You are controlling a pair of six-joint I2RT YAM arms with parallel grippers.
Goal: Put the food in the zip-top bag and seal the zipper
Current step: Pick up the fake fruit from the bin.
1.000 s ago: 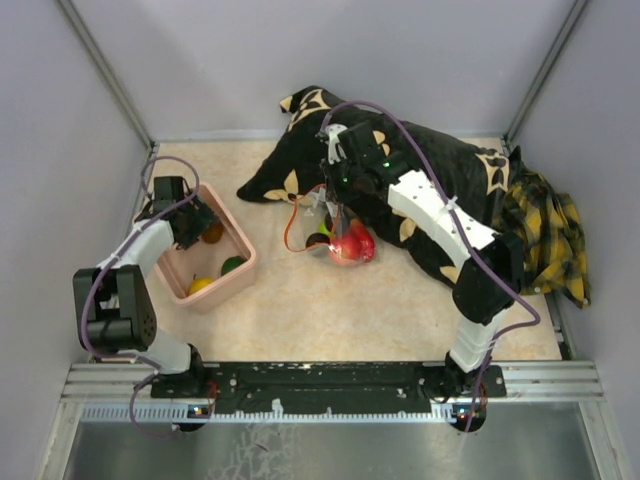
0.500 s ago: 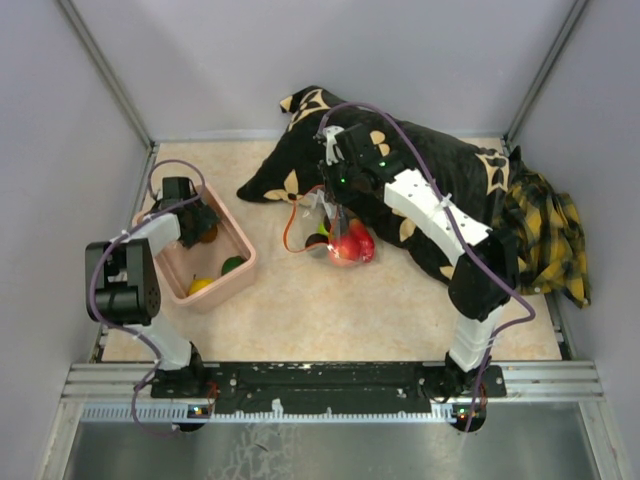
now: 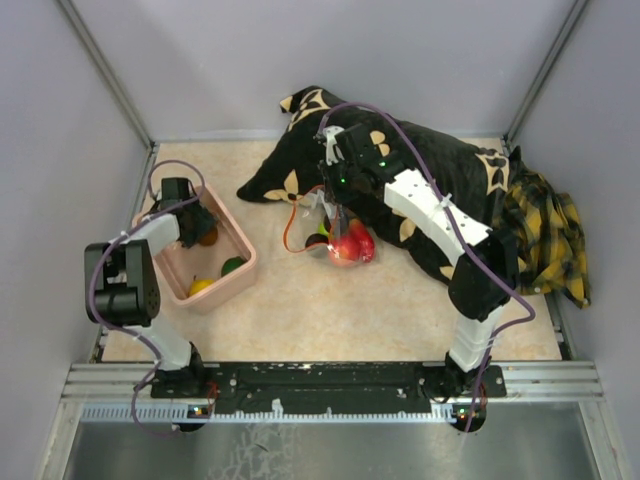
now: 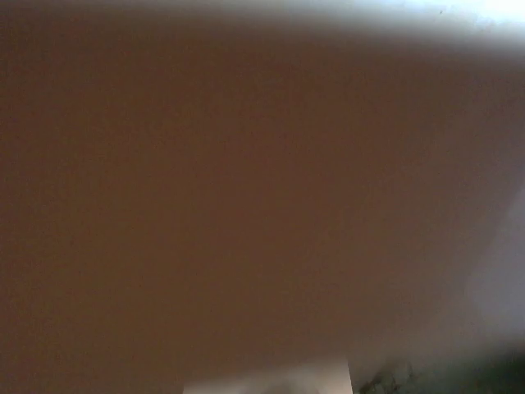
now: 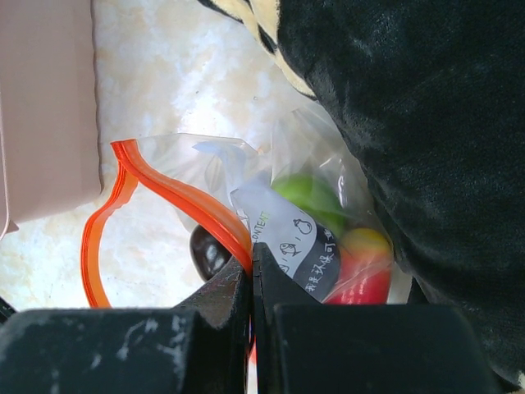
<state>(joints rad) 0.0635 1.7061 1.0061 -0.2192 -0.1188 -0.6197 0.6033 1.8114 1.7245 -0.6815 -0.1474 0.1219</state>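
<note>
The clear zip-top bag (image 3: 338,238) lies on the table against a black cushion. In the right wrist view its orange zipper (image 5: 176,197) loops open, and a green (image 5: 308,197), a yellow (image 5: 367,242), a red (image 5: 365,283) and a dark purple (image 5: 207,250) food piece sit inside. My right gripper (image 5: 251,263) is shut on the bag's zipper edge by the label. My left gripper (image 3: 193,222) is down in the far end of the pink tub (image 3: 243,268), next to an orange food piece (image 3: 210,237). A green (image 3: 232,265) and a yellow piece (image 3: 200,286) also lie there. The left wrist view is a brown blur.
A black cushion with cream flowers (image 3: 440,170) lies behind and to the right of the bag, under my right arm. A yellow plaid cloth (image 3: 545,230) is at the right wall. Grey walls close in the table on three sides.
My left gripper has moved down in the tub's far end. The right arm and the bag have not moved.
</note>
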